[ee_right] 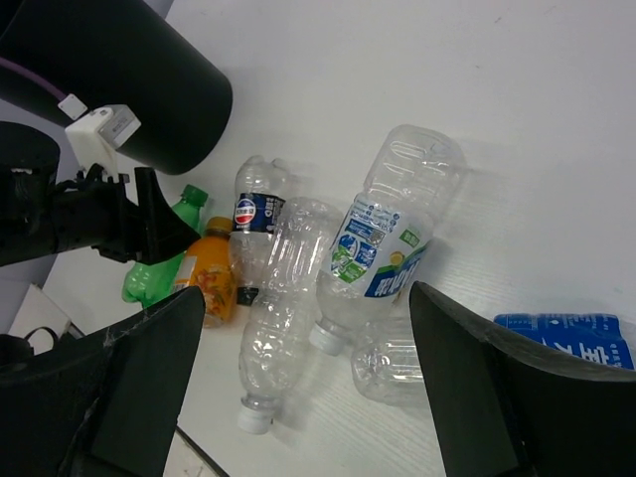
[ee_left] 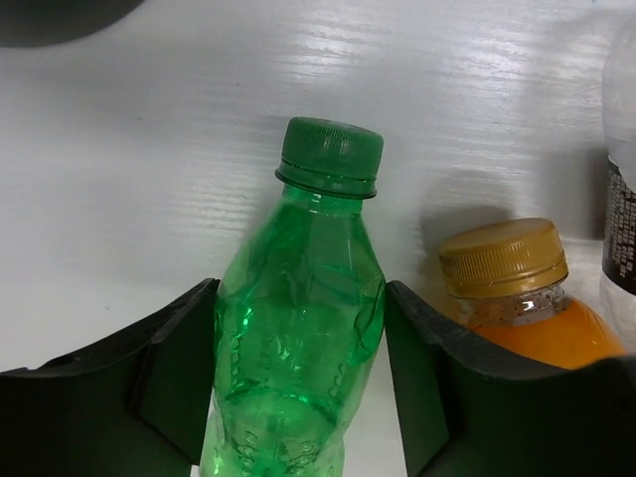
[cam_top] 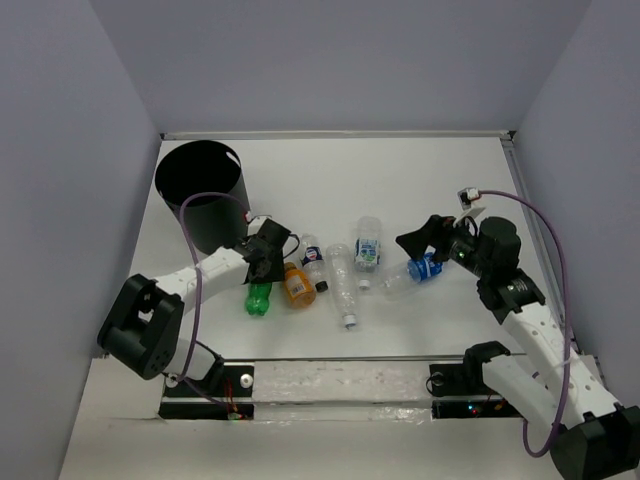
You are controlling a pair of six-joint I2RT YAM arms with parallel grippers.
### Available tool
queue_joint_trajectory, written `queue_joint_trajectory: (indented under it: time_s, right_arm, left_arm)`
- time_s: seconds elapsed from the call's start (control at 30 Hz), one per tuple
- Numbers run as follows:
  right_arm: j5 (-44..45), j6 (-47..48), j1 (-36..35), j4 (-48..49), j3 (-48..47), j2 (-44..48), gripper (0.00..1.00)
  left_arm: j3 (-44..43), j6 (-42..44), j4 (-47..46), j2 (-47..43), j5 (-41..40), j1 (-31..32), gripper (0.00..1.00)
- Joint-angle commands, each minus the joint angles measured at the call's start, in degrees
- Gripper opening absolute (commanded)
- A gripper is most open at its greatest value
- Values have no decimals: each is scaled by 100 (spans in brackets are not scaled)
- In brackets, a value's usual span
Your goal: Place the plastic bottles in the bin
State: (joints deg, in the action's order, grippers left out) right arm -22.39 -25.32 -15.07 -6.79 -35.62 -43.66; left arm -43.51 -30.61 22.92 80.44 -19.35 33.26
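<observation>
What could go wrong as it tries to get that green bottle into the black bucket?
1. The left gripper straddles the green bottle, which is smooth and round; it might slip or swing when lifted.
2. The orange bottle lies close beside it, so a finger could knock it away.
3. The bin stands tall; a low carry might hit its wall.

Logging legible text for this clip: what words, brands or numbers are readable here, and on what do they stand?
Nothing can be quoted with confidence.
white-and-blue-label bottle: printed characters, too small to read.
dark-label bottle: a round logo shows, but the wording is blurred.
blue-label bottle: large characters, cut off and unreadable.
</observation>
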Motion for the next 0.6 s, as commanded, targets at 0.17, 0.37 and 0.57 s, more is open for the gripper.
queue_joint_trajectory:
  time_s: [0.17,0.37,0.57]
  right_arm:
    - [-11,-34,-93,485,-24,-547,92]
    - [576,27,-443,529,-323,-1380,92]
    - [1184,36,-857,547,-771,-2330,93]
  left_arm:
    - [-44,-24,222,-1064,247,-12,35]
    - [-1358,-59,1170,-2005,503,-12,33]
    - [-2740,126,549,-2894,353,-12,35]
